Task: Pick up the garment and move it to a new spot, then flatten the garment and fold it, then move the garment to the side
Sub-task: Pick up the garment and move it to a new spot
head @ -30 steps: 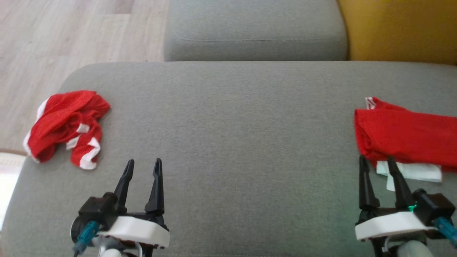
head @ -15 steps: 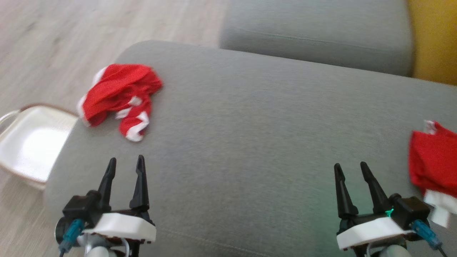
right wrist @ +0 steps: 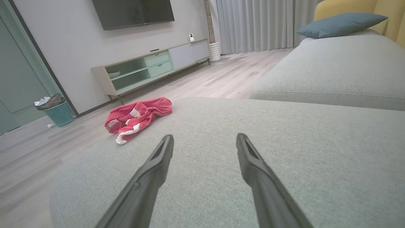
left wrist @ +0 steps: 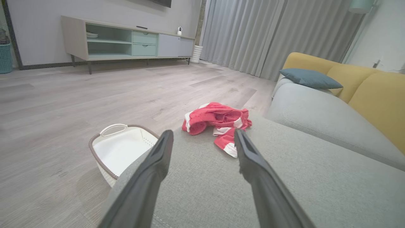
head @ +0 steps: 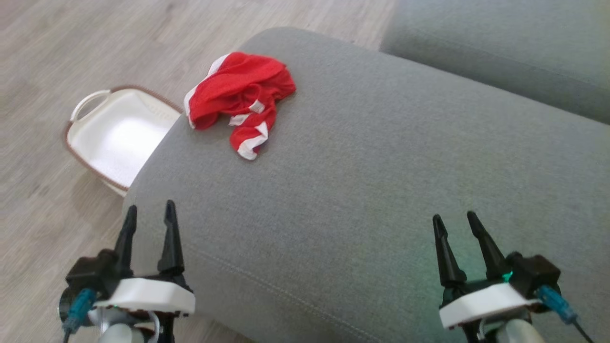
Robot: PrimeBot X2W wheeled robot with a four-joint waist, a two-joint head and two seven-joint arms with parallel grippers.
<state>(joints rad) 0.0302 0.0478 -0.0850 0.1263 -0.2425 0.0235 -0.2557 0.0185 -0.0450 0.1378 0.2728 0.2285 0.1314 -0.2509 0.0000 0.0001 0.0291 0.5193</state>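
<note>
garment (head: 240, 104): red mesh with white trim, crumpled in a heap
place: near my cushion's far left corner, untouched

Clear run here: bare grey fabric sofa cushion (head: 381, 166) stretches from the left gripper (head: 150, 206) and right gripper (head: 453, 216) up to the crumpled red-and-white mesh garment (head: 240, 102) at its far left corner. Just off that edge, a white brown-rimmed basket (head: 112, 143) stands on the pale wooden floor (head: 71, 38), near the garment.
</note>
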